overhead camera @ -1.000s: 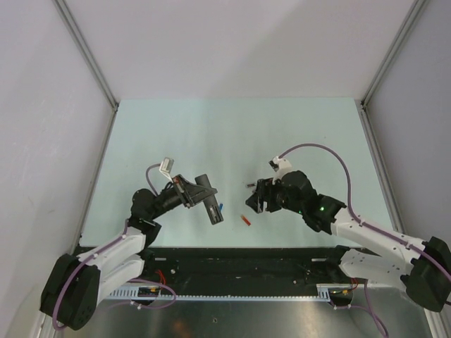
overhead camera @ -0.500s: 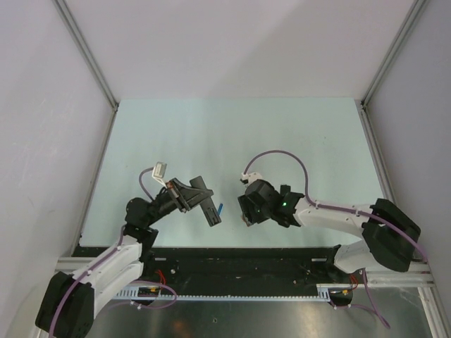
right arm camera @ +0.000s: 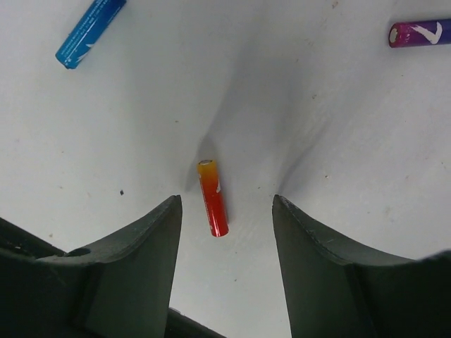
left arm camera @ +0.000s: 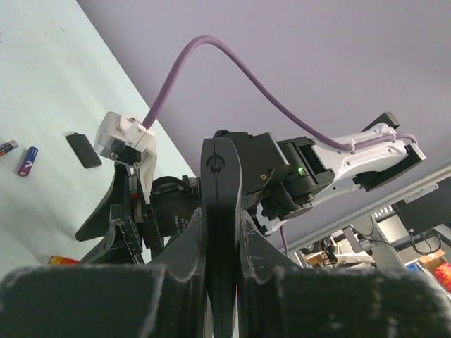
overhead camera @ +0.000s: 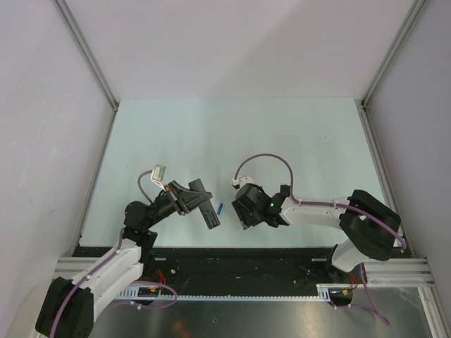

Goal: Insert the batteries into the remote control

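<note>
Right gripper (right arm camera: 225, 211) poised with jaws partly open over a red-orange battery (right arm camera: 213, 198) on the pale table (right arm camera: 338, 141).
The battery lies directly below, between the two fingers, its long axis nearly parallel to their inner faces, so closing would pinch across its width. The right arm is clearly nearer. The left gripper (overhead camera: 192, 201) is clamped on the black remote control (overhead camera: 211, 217), just to the left. A blue battery (right arm camera: 90, 32) and a purple battery (right arm camera: 423, 32) lie farther off, their print unreadable.

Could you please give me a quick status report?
Left gripper shut on remote control. Right gripper open above red-orange battery on table, not yet gripped. Nothing in the way.
</note>
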Controlling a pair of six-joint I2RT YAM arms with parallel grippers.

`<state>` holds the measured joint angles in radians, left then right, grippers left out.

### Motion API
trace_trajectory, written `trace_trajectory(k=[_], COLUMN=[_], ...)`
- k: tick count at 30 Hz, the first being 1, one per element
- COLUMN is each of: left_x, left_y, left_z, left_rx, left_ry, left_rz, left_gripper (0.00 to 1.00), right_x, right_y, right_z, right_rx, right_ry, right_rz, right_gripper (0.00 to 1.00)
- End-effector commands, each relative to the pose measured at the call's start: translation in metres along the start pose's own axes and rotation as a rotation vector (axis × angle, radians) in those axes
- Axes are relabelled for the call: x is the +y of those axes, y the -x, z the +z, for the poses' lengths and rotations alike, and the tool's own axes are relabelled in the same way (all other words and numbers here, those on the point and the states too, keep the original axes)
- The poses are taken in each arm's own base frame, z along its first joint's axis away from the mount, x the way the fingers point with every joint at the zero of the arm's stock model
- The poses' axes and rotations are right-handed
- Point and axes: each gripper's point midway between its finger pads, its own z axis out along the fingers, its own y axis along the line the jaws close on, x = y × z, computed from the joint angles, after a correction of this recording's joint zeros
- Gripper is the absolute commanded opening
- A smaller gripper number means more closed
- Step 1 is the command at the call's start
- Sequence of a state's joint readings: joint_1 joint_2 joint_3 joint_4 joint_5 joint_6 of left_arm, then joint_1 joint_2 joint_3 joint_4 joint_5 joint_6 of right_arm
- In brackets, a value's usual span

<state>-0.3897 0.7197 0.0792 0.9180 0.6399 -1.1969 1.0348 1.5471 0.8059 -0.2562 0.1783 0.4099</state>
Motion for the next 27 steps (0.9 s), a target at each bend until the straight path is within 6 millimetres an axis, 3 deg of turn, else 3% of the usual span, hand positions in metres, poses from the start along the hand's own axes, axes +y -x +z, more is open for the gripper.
trace_trajectory(k=[1, 5, 11, 13, 15, 16, 18, 22, 27], left_x=[-0.011, -0.012, -0.016, -0.017, -0.019, -0.019, -0.020, -0.030, -0.033], left_y=[0.002, 0.002, 0.008, 0.009, 0.011, 0.012, 0.013, 0.016, 0.013], left_z=[-0.002, -0.003, -0.006, -0.006, -0.007, -0.007, -0.006, -0.004, -0.004], left_rx=[-0.004, -0.007, -0.047, -0.056, -0.068, -0.073, -0.076, -0.069, -0.062], left_ry=[-0.045, -0.049, -0.058, -0.059, -0.063, -0.062, -0.065, -0.090, -0.099], left_rz=[0.026, 0.021, 0.032, 0.029, 0.026, 0.022, 0.018, 0.031, 0.029], left_gripper=[0.00, 0.00, 0.00, 0.00, 0.00, 0.00, 0.00, 0.00, 0.00], right_x=[0.004, 0.004, 0.031, 0.037, 0.047, 0.046, 0.053, 0.052, 0.047], right_y=[0.023, 0.032, 0.098, 0.105, 0.126, 0.117, 0.126, 0.109, 0.093], right_z=[0.002, -0.004, -0.031, -0.025, -0.023, -0.009, -0.004, 0.029, 0.041], right_rx=[-0.061, -0.090, -0.251, -0.236, -0.248, -0.203, -0.192, -0.087, -0.041], right_ry=[-0.017, -0.024, 0.058, 0.046, 0.049, 0.016, 0.036, 0.015, -0.031], right_rz=[-0.026, 0.005, 0.258, 0.347, 0.393, 0.390, 0.430, 0.512, 0.530], right_gripper=[0.58, 0.60, 0.65, 0.65, 0.64, 0.64, 0.62, 0.59, 0.57])
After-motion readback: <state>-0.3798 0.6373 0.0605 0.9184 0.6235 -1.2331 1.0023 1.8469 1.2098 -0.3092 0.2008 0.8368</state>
